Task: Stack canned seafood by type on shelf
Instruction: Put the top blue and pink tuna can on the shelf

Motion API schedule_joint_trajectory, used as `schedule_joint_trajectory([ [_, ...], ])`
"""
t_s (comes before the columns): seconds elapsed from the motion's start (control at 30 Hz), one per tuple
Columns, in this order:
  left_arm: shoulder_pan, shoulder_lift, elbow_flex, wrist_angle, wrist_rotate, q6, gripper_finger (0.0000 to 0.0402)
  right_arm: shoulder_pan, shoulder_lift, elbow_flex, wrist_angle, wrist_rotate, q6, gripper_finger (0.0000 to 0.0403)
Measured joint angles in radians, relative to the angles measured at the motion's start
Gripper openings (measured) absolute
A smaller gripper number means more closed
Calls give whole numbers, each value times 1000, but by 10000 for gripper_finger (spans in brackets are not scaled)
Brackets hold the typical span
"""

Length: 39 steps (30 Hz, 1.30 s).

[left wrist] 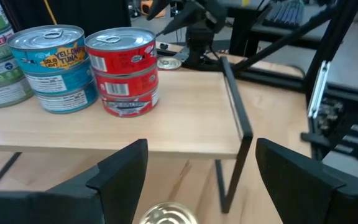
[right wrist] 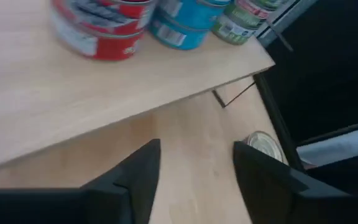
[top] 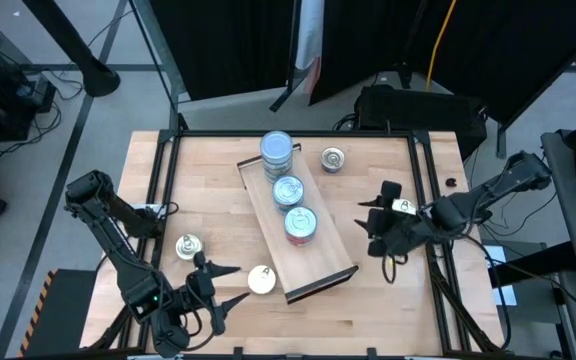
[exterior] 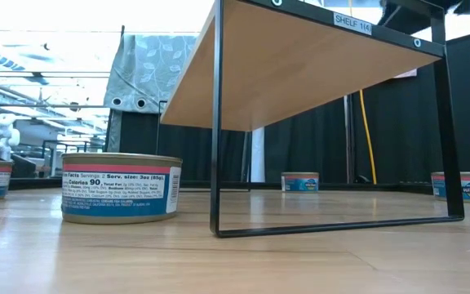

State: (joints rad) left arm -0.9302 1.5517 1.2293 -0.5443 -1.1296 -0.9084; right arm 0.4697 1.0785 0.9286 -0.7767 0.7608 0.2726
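High view: three can stacks on shelf, four loose tins.

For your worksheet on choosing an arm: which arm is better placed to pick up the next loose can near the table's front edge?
Left. The left gripper is open beside the cream-topped can, which lies off the shelf. The right gripper is across the shelf.

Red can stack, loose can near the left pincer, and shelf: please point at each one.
red can stack [left wrist: 122, 68], left wrist view, top can's side
loose can [top: 261, 280], high view, lid
shelf [top: 313, 265], high view, bare board
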Motion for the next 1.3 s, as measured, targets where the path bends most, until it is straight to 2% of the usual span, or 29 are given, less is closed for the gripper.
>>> schedule_joint_trajectory([
  [0.13, 0, 0, 0, -48, 1, -1, 297, -115, -47, -98, 128, 2, -74, 147],
  [0.3, 3, 0, 0, -59, -1, -3, 297, -267, -68, -119, 177, -15, -163, 81],
  [0.4, 3, 0, 0, -64, -1, -32, 297, -363, -69, -118, 239, -91, -268, 39],
  [0.5, 3, 4, 0, -69, 1, -70, 297, -462, -69, -118, 298, -230, -371, 7],
  [0.8, 7, 89, 0, -61, 49, -180, 297, -724, -65, -125, 332, -534, -424, 2],
  [0.93, 7, 128, 0, -2, 98, -211, 297, -808, -56, -180, 395, -561, -431, 1],
  [1.03, 7, 161, -1, 62, 156, -211, 297, -866, -37, -226, 467, -642, -437, 1],
  [1.23, 10, 236, -1, 121, 216, -220, 297, -974, 66, -279, 603, -671, -463, 0],
  [1.3, 15, 253, -1, 119, 218, -240, 297, -1032, 121, -279, 656, -735, -478, 0],
])
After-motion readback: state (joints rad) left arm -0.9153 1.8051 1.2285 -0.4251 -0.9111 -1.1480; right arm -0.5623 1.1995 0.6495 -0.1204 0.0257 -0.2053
